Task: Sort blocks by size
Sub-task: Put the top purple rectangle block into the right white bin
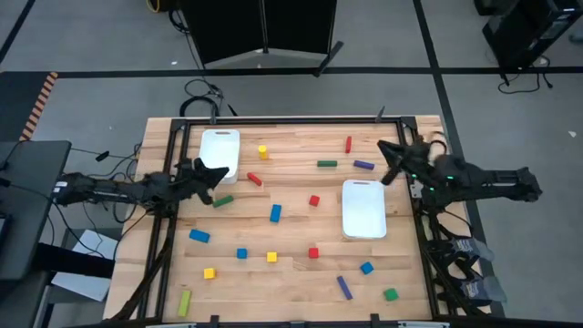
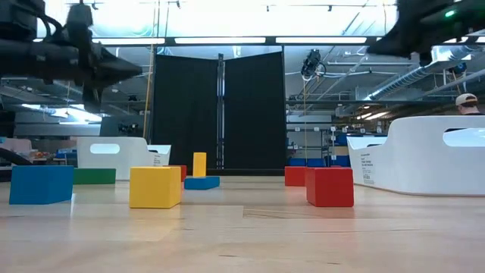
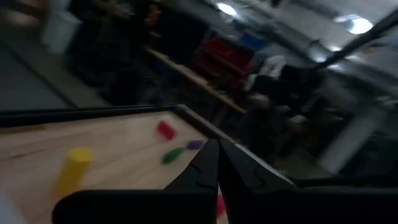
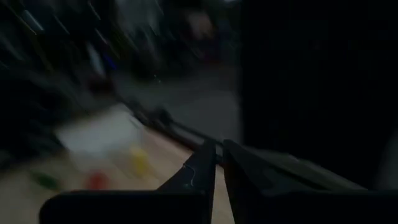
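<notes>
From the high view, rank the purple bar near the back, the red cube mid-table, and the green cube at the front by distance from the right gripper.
From the right gripper:
1. Purple bar, just beside it toward the left.
2. Red cube, mid-table.
3. Green cube, front edge, right side.

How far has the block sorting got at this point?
Nothing looks done: both white bins appear empty in the high view. Nothing is in hand; the left gripper and right gripper are shut and empty. All the blocks remain scattered on the table.
</notes>
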